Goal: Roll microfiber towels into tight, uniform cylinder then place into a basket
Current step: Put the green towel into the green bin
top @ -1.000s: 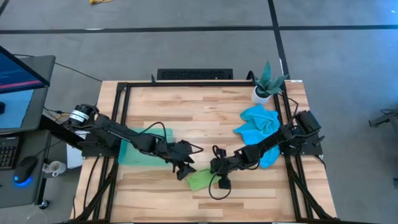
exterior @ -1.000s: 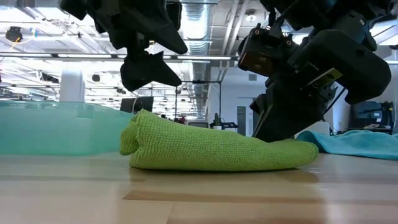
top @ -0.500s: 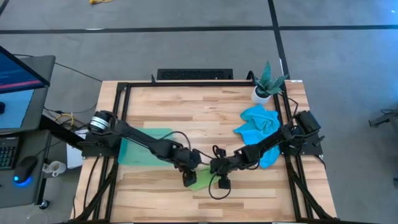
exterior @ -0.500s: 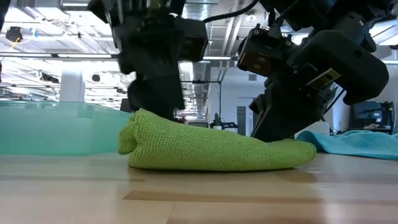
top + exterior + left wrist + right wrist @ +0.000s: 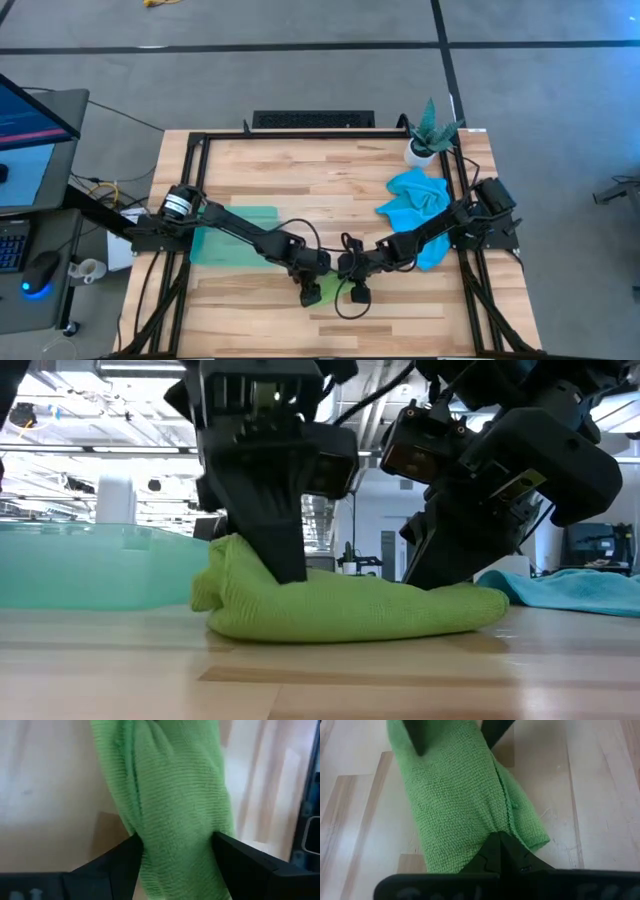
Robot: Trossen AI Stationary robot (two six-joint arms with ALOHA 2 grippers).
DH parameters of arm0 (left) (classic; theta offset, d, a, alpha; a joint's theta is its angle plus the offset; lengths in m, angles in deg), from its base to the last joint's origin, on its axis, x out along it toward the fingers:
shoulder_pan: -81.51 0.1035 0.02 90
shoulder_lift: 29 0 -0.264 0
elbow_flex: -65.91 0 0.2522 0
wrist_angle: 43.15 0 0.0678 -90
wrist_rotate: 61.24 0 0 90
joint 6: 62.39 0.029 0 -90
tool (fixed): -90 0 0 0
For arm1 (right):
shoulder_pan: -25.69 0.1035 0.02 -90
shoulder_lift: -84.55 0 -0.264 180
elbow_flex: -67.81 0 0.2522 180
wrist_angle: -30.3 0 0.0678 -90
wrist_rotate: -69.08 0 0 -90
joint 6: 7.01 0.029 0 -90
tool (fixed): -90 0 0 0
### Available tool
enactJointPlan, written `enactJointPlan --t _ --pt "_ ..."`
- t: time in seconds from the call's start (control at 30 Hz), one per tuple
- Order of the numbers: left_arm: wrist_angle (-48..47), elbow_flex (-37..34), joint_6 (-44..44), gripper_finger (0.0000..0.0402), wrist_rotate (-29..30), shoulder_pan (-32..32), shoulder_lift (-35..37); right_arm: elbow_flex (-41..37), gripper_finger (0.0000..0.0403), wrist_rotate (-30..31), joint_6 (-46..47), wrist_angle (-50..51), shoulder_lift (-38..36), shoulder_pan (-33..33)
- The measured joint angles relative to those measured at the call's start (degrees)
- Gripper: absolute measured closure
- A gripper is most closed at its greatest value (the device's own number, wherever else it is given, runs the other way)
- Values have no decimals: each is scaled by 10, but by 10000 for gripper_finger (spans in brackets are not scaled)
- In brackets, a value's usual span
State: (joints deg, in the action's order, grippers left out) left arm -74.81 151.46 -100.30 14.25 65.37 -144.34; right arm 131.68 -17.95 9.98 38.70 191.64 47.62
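Roll [image 5: 340,605] between both end effectors near front table edge [image 5: 320,345].

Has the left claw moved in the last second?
Yes. The left claw came down from above onto the green towel, its fingers now straddling the end nearer the teal basket.

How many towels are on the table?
2. The lime green towel lies rolled near the table's front edge, between the left gripper and the right gripper. The blue towel lies crumpled on the right side, beside the potted plant.
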Motion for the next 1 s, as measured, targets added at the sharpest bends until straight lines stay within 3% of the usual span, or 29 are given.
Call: enactJointPlan --t 0.13,0.33,0.73,0.87,1.0 --pt "18 1 -7 164 -42 1 -19 0 391 -1 0 0 0 0" --pt "36 0 -21 184 -43 0 -26 1 390 -1 0 1 0 0" --pt "46 -2 48 381 -52 3 -28 1 388 6 10 1 0 0" --pt "26 -1 55 380 -55 6 -28 1 379 8 33 -9 1 0" --pt "14 -1 61 365 -53 9 -27 1 343 1 45 -12 1 -1"
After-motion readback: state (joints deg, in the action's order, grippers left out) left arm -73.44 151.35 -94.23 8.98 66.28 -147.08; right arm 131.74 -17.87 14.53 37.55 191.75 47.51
